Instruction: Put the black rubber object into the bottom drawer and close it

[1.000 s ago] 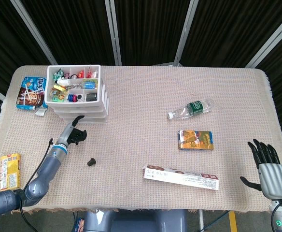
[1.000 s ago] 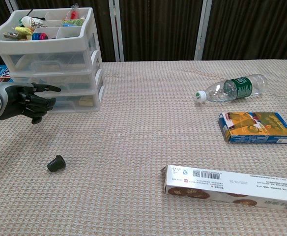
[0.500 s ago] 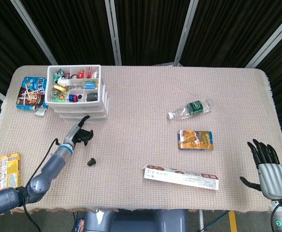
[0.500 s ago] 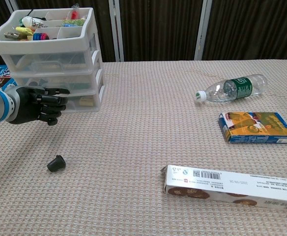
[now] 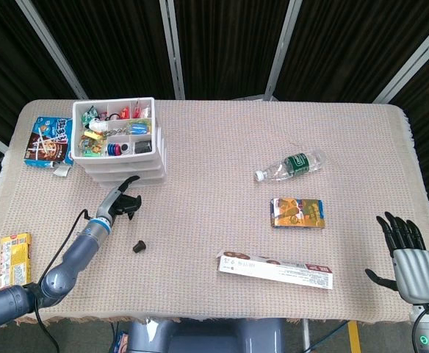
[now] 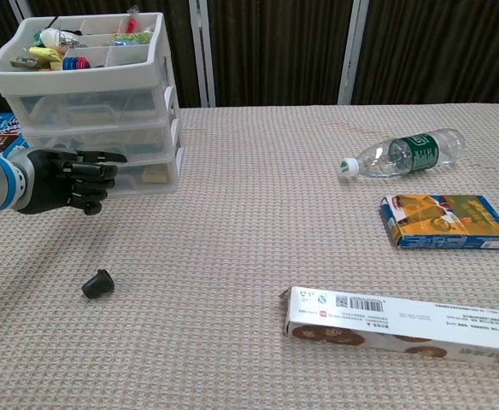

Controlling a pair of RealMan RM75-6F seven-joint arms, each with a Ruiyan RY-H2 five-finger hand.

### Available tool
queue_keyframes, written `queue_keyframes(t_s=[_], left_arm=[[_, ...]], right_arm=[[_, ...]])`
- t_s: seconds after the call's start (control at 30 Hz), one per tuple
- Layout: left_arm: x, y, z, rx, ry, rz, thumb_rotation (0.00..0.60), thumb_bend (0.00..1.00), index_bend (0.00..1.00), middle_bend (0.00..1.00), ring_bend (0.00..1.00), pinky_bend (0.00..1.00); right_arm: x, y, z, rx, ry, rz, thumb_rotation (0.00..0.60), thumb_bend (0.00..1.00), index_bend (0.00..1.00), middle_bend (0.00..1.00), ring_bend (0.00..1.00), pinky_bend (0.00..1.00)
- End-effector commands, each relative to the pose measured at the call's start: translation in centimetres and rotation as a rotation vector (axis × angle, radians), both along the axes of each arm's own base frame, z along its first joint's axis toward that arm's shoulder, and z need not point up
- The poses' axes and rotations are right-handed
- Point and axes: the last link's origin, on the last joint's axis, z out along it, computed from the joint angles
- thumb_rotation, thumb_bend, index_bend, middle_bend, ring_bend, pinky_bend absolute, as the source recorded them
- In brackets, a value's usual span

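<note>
The black rubber object (image 5: 138, 246) (image 6: 98, 284) lies loose on the woven cloth, a little in front of the white drawer unit (image 5: 117, 143) (image 6: 87, 94). The bottom drawer (image 6: 143, 175) sits about flush with the drawers above it. My left hand (image 5: 123, 201) (image 6: 66, 181) hovers at the bottom drawer's front, fingers curled in and one finger stretched out to the drawer's face; it holds nothing. It is above and behind the black object, apart from it. My right hand (image 5: 405, 254) hovers at the near right edge, fingers spread and empty, seen only in the head view.
A long flat box (image 5: 275, 270) (image 6: 403, 325) lies at the front middle, with a small snack box (image 5: 298, 212) (image 6: 446, 220) and a lying plastic bottle (image 5: 291, 165) (image 6: 403, 154) behind it. A blue packet (image 5: 48, 140) and a yellow packet (image 5: 15, 259) lie on the left.
My left hand has moved right and up to the bottom drawer's front over the last second. The drawer unit has shifted slightly. The black object and right hand have not moved.
</note>
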Motion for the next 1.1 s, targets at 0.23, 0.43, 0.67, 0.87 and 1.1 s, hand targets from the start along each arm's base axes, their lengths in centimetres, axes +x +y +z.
queue_keyframes(t_s=[0.23,0.43,0.67,0.87,1.1], left_arm=[[-1.0,-1.7,0.4,0.01,-0.016,0.007,0.6,0.63,0.12,0.93,0.83,0.75],[-1.4,-3.2,0.3,-0.001,-0.017,-0.005,0.6,0.63,0.12,0.93,0.83,0.75],[-2.0,-5.4,1.1,0.041,0.054,-0.072,0.6,0.63,0.13,0.92,0.83,0.75],[-2.1,-6.5,3.5,0.238,0.406,-0.311,0.6,0.64,0.13,0.92,0.83,0.75],[-1.5,-5.7,5.8,0.331,0.737,-0.491,0.6,0.65,0.13,0.93,0.83,0.75]], right_arm=[[0.1,0.1,0.0,0.0,0.001,-0.001,0.6,0.01,0.05,0.0,0.0,0.0],[0.0,0.1,0.1,-0.005,0.008,0.002,0.6,0.02,0.05,0.0,0.0,0.0],[0.0,0.1,0.2,-0.011,0.008,0.007,0.6,0.02,0.05,0.0,0.0,0.0],[0.1,0.2,0.1,-0.011,0.012,0.009,0.6,0.01,0.05,0.0,0.0,0.0],[0.1,0.1,0.1,-0.012,0.014,0.006,0.6,0.01,0.05,0.0,0.0,0.0]])
